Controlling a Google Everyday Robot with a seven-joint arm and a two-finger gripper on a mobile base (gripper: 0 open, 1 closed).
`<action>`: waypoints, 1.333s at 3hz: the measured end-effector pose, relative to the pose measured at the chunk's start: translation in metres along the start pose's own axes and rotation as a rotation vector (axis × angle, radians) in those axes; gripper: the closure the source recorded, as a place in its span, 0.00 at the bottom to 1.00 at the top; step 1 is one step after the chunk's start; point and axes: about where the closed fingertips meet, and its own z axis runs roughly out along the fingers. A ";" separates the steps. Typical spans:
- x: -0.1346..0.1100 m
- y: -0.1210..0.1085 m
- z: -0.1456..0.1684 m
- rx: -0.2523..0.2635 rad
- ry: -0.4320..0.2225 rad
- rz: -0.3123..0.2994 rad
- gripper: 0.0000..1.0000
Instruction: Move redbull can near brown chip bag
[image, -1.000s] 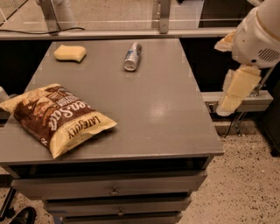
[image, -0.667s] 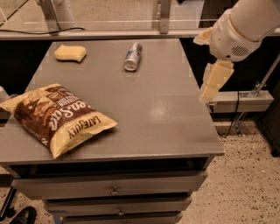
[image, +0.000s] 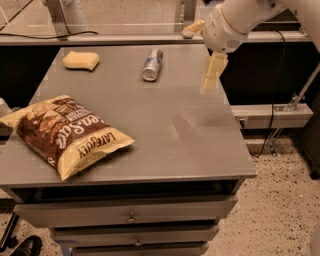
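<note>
showing one redbull can (image: 152, 64) lying by the far edge of the bench (image: 165, 130), one brown chip bag (image: 65, 134) at the near left corner; one gripper (image: 196, 61) hovering over the far right corner, spread wide, holding nothing.

Matt grey bench, shiny can, crinkled glossy bag

The bench (image: 200, 150) top looks smooth and matt grey with a faint sheen. The redbull can (image: 152, 64) is shiny metal, the brown chip bag (image: 65, 133) glossy crinkled film, and the yellow sponge (image: 81, 60) soft and matt. Over the bench's far right edge, the end effector (image: 199, 59), its fingers spread apart, looks like smooth cream plastic.
</note>
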 end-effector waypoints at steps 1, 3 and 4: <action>-0.002 -0.019 -0.009 0.043 -0.011 -0.023 0.00; 0.004 -0.023 -0.007 0.083 -0.017 -0.081 0.00; 0.014 -0.041 0.014 0.098 -0.027 -0.195 0.00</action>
